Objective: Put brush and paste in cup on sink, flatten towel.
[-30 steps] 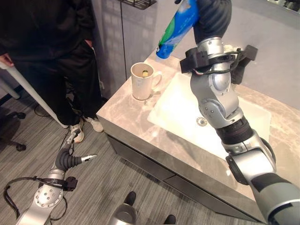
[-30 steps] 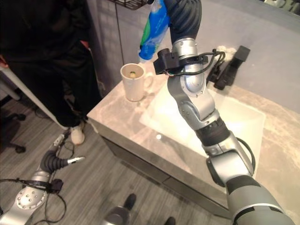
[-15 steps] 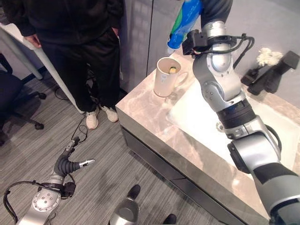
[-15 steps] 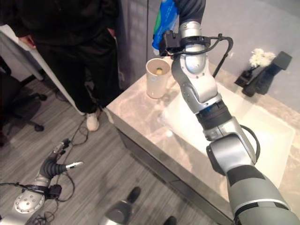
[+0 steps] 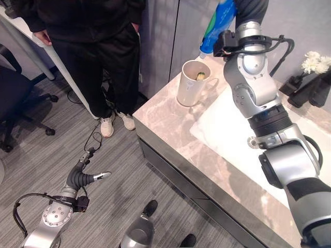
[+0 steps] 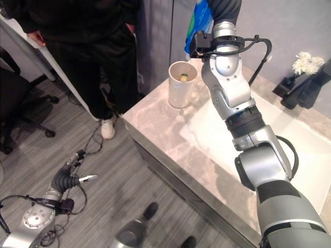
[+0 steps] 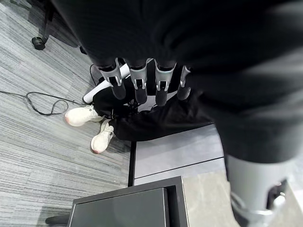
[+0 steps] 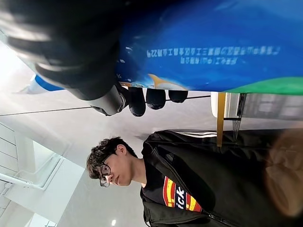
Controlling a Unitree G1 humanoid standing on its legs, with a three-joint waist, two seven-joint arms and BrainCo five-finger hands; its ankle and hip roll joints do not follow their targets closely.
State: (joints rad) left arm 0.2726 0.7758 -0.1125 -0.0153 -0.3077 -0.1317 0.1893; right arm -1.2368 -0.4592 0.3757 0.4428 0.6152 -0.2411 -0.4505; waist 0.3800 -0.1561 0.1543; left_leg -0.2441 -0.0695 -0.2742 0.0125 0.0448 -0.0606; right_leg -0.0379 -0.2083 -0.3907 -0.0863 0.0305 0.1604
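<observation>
- Eye views: the right arm reaches up to the far side of the counter (image 5: 170, 116); the right hand (image 6: 223, 6) is mostly cut off at the upper edge, with the blue-and-green paste tube (image 5: 219, 23) hanging from it, cap end down.
- Right wrist view: the tube's blue body lies across the hand, and dark fingertips (image 8: 156, 98) curl round its underside, so the hand is closed on the tube. A person in a dark jacket (image 8: 203, 184) stands beyond.
- The cream cup (image 5: 192, 89) stands on the counter's far left corner, just left of the white sink basin (image 5: 243, 139). The tube's cap hangs above and slightly right of the cup's rim, apart from it. A small yellowish object (image 5: 200, 76) shows inside the cup; what it is cannot be told.
- The left hand (image 5: 85, 174) hangs low over the grey floor (image 5: 41, 170), well apart from the counter; its wrist view shows the fingers (image 7: 137, 87) straight and holding nothing.
- The person stands left of the counter's corner; open floor lies along the near edge.
</observation>
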